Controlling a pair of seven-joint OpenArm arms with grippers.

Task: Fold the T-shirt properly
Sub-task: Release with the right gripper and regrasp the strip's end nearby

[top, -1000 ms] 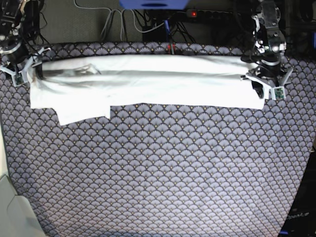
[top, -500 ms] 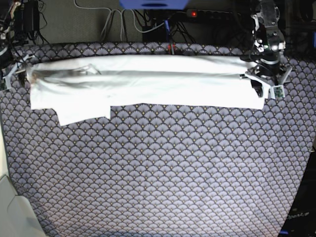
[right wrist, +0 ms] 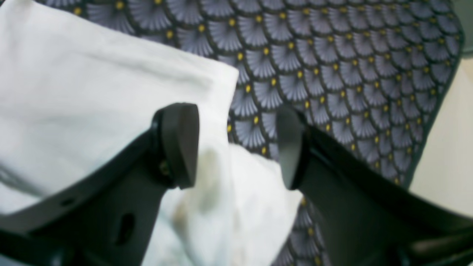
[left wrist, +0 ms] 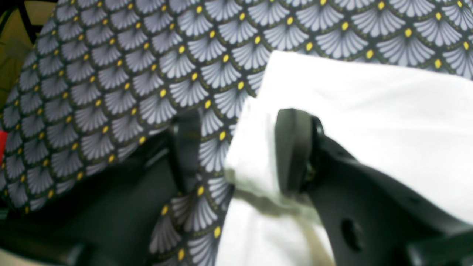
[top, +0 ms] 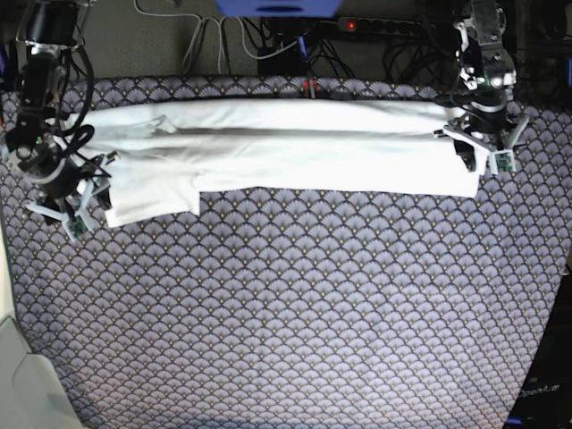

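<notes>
The white T-shirt lies folded into a long band across the back of the table, with a sleeve flap hanging toward the front at its left end. My left gripper stands over the band's right end. In the left wrist view it is open, with the shirt's edge between its fingers. My right gripper is at the left end by the sleeve flap. Seen from the right wrist it is open, straddling a corner of the white cloth.
A fan-patterned cloth covers the table. Behind the table lie cables and a power strip with a red light. The table's left edge runs beside a pale surface.
My right arm has come from the back left corner forward to the shirt's left front end. The left arm has hardly moved.
</notes>
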